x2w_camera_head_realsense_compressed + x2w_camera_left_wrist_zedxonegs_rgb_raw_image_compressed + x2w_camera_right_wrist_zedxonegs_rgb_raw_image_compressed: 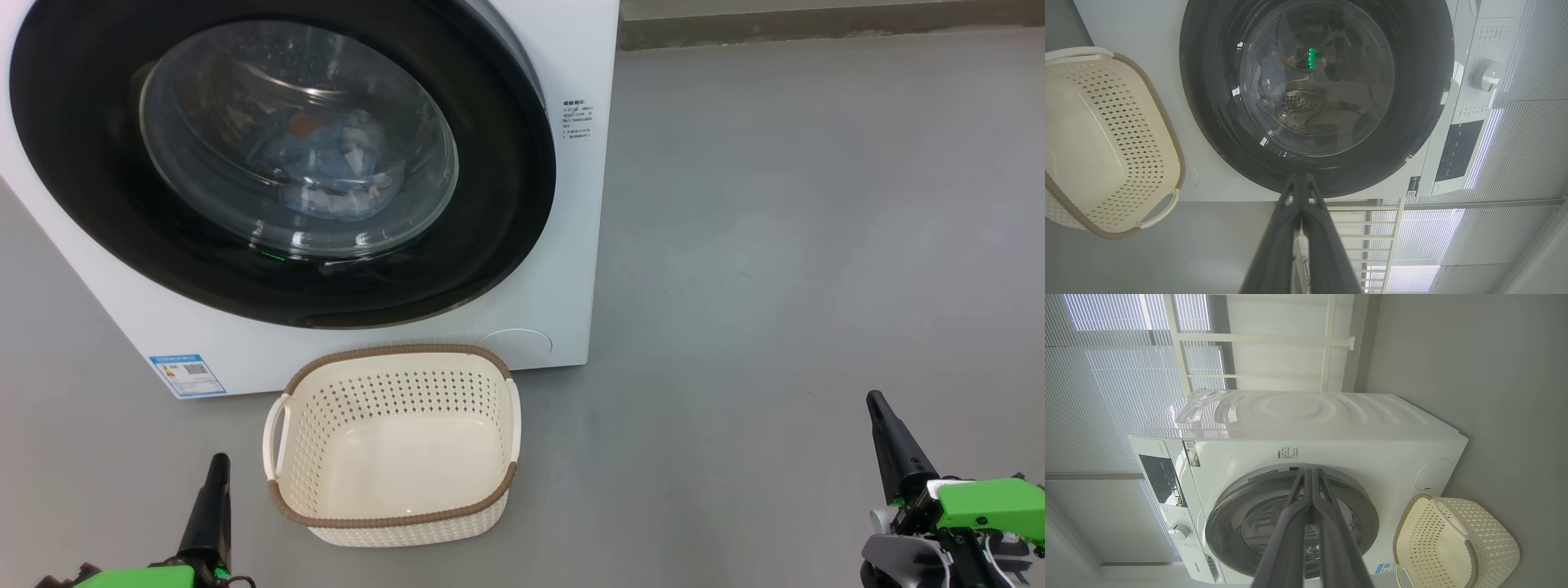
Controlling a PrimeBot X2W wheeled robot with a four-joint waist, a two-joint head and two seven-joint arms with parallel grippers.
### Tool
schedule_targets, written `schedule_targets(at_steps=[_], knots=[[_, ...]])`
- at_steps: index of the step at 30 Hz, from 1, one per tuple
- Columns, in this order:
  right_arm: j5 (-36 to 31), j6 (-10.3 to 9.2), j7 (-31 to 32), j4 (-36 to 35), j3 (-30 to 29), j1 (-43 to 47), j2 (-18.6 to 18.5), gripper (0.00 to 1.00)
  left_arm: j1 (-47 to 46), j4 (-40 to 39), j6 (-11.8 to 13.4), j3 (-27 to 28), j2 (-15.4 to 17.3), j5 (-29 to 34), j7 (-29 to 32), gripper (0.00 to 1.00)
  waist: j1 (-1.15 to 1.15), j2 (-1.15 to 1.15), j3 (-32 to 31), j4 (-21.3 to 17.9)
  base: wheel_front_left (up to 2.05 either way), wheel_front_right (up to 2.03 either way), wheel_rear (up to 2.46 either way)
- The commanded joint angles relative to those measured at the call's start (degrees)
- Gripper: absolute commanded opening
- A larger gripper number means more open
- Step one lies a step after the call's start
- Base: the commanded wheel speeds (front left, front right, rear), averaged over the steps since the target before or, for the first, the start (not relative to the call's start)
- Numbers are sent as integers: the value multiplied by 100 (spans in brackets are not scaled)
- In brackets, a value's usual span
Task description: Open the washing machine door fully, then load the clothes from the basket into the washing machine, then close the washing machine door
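washing machine (571,269): I count one.
washing machine door (82,171): one.
basket (392,353): one, with two side handles (275,425).
clothes (326,163): one bundle, as far as I can tell through the glass.
grippers: two, my left gripper (219,461) and right gripper (876,398).
control knob (1484,75): one.
blue label sticker (187,374): one.

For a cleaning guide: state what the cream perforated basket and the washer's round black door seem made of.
Cream-white perforated basket: moulded plastic, soft satin sheen, evenly punched holes; its brown woven-look rim is probably plastic too. Large round black door: glossy ring, likely plastic or glass-faced, mirror reflections; clear bulging porthole looks like glass.
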Motion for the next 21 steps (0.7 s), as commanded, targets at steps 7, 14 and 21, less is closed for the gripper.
schedule_targets(at_steps=[7,14,21], knots=[[39,10,28,-176,106,-257,-34,0,-255,-180,-5,184,50,-42,36,0,0,0,0,0,0,0,0],[40,10,26,-176,108,-257,-35,0,-255,-180,-5,184,50,-42,36,0,0,0,0,0,0,0,0],[42,10,25,-176,110,-257,-37,0,-255,-180,-5,184,50,-42,36,0,0,0,0,0,0,0,0]])
